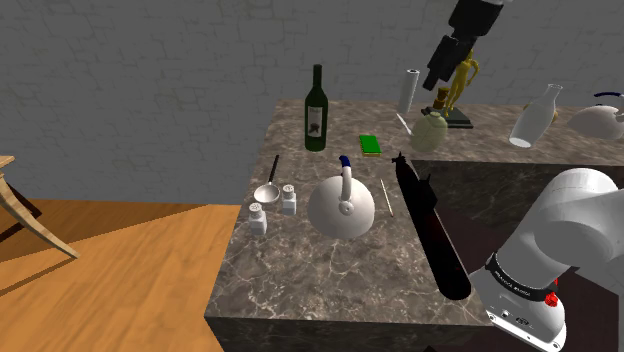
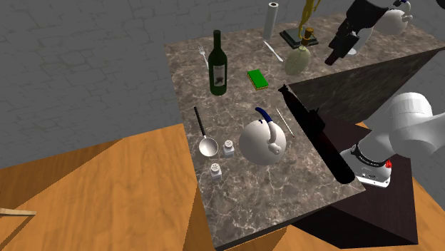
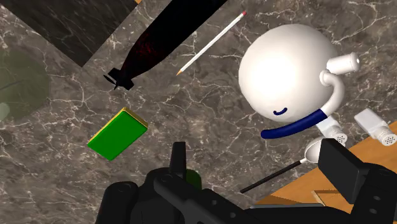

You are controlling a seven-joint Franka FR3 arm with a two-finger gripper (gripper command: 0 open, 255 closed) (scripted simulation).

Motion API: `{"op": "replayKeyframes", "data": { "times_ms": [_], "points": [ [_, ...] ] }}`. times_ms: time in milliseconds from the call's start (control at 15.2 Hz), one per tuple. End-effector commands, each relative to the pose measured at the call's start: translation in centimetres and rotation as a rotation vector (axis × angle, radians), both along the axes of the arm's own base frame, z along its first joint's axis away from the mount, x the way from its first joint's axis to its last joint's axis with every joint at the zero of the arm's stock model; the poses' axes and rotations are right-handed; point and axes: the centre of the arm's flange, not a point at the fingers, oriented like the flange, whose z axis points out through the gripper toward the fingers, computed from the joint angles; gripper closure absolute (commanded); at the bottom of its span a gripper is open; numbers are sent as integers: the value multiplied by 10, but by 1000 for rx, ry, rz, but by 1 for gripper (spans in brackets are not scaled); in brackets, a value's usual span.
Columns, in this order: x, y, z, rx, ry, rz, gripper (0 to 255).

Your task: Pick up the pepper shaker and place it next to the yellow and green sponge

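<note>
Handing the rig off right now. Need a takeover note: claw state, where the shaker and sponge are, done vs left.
Claw: open, holding nothing, up in the air over the counter.
Shakers: both white, first shaker and second shaker, upright beside the ladle, on the shoulder view's left of the kettle. Cannot tell which is pepper.
Sponge: green top, yellow side, flat on the counter beyond the kettle.
Done: nothing yet; both shakers stand far from the sponge.
Left: work out which is pepper, grasp it, lift it, set it beside the sponge.
</note>
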Motion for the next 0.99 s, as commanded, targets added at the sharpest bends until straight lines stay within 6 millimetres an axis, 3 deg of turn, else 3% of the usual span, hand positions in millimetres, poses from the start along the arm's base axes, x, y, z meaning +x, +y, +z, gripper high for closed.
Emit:
{"op": "replayKeyframes", "data": {
  "times_ms": [0, 924],
  "points": [
    [0, 0, 0, 0, 0, 0, 0],
    [94, 144, -84, -13, 82, -18, 0]
  ]
}}
